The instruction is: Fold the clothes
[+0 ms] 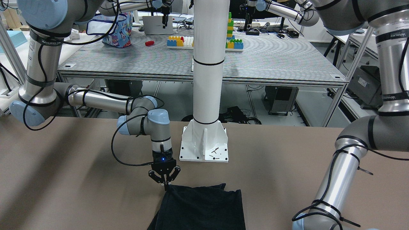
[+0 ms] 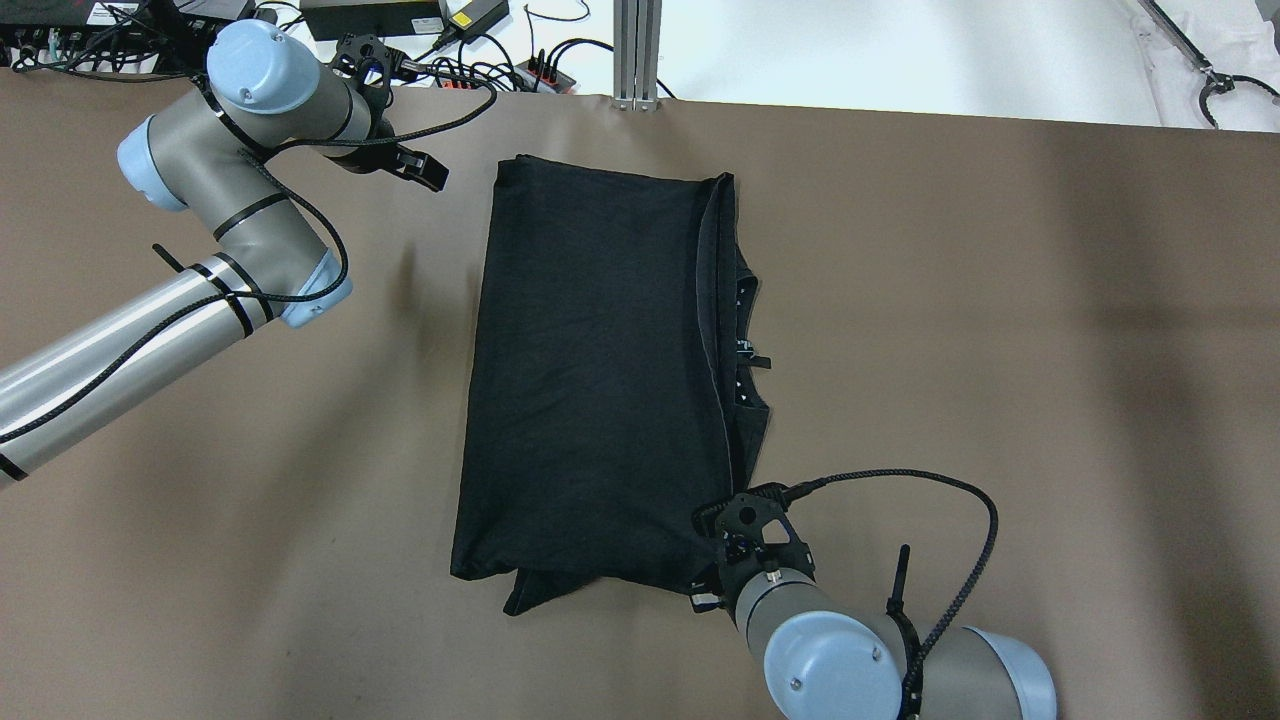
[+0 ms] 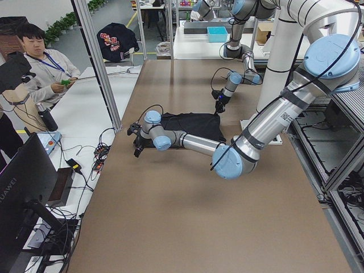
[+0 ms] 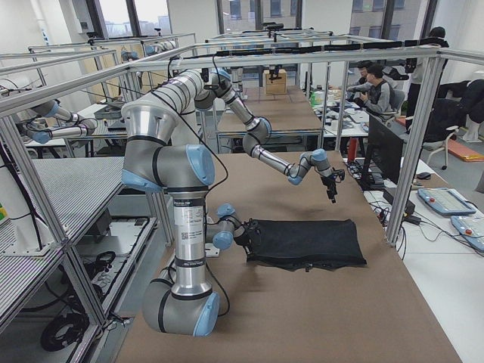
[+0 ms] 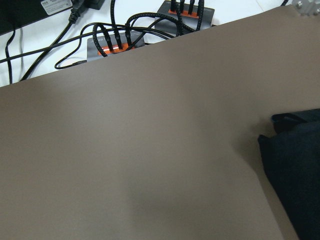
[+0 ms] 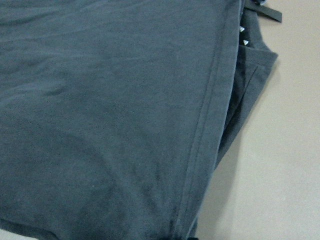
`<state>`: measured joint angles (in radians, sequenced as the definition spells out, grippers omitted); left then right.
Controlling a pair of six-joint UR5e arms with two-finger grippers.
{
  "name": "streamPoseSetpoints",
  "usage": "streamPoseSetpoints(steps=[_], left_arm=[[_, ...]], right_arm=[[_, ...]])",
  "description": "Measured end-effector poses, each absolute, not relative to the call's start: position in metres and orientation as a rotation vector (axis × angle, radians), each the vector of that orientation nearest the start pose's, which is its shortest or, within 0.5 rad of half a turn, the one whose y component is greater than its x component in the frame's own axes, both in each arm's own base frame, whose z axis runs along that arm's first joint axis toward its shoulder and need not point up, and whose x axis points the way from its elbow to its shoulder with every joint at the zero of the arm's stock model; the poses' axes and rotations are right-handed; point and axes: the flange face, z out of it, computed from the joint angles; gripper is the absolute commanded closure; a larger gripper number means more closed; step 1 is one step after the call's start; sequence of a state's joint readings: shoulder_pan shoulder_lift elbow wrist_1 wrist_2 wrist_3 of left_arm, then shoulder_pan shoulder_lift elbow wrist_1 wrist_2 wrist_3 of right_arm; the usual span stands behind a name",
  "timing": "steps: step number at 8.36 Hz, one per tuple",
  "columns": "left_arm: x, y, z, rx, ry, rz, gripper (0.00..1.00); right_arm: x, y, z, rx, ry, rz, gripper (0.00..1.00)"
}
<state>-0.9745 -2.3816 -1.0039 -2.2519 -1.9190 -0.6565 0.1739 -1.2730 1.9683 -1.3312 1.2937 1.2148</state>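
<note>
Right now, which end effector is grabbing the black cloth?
The right end effector: it pinches the black garment, while the left end effector hangs apart.

The clothes (image 2: 590,370) are soft black cloth, matt, with a fine knit grain and a stitched hem along their 3 o'clock edge in the overhead view. The desk (image 2: 1000,350) has a smooth, matt brown top. The white pillar base (image 1: 204,145) looks like glossy painted metal. The left arm (image 2: 100,350) and right arm (image 2: 850,650) show satin silvery metal with pale blue plastic caps; the right end effector (image 1: 165,185) is matt black.
</note>
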Motion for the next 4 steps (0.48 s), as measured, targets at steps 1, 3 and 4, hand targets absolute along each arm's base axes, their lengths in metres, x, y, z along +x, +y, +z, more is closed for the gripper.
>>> streamPoseSetpoints(steps=[1, 3, 4], left_arm=[[0.38, -0.737, 0.337, 0.552, 0.798, 0.106, 0.0], [0.38, -0.737, 0.337, 0.553, 0.798, 0.106, 0.0], [0.381, -0.737, 0.336, 0.553, 0.798, 0.106, 0.0]], right_arm=[[-0.528, -0.25, 0.288, 0.479, -0.862, -0.005, 0.06], [-0.525, -0.267, 0.26, 0.492, -0.907, 0.045, 0.07], [-0.518, -0.286, 0.251, 0.509, -0.911, 0.076, 0.07]])
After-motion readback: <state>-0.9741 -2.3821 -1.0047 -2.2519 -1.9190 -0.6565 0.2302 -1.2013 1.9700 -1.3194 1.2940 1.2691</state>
